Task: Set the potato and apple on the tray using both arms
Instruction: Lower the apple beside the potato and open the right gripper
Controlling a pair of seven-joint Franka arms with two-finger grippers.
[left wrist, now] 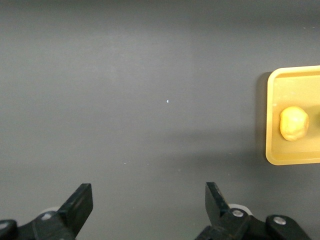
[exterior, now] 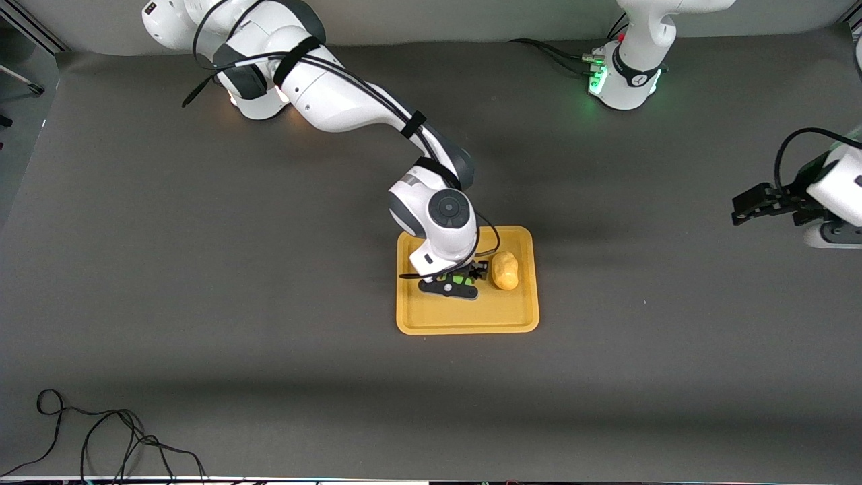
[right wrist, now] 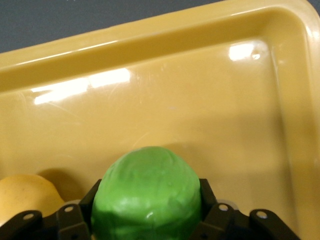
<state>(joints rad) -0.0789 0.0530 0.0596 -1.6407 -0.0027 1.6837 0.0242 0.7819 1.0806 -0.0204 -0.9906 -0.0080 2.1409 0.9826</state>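
Note:
The orange-yellow tray [exterior: 471,318] lies at the middle of the table. The yellow potato [exterior: 505,271] lies in it, toward the left arm's end. My right gripper [exterior: 458,280] is low over the tray beside the potato and is shut on the green apple [exterior: 460,278]. In the right wrist view the apple [right wrist: 147,192] sits between the black fingers [right wrist: 207,192], with the tray floor [right wrist: 175,110] under it and the potato [right wrist: 25,197] beside it. My left gripper [exterior: 744,209] waits open and empty over the bare table at the left arm's end. Its wrist view shows the tray [left wrist: 295,80] and the potato [left wrist: 293,124].
A dark grey mat [exterior: 202,283] covers the table. A loose black cable [exterior: 101,438] lies at the edge nearest the front camera, toward the right arm's end.

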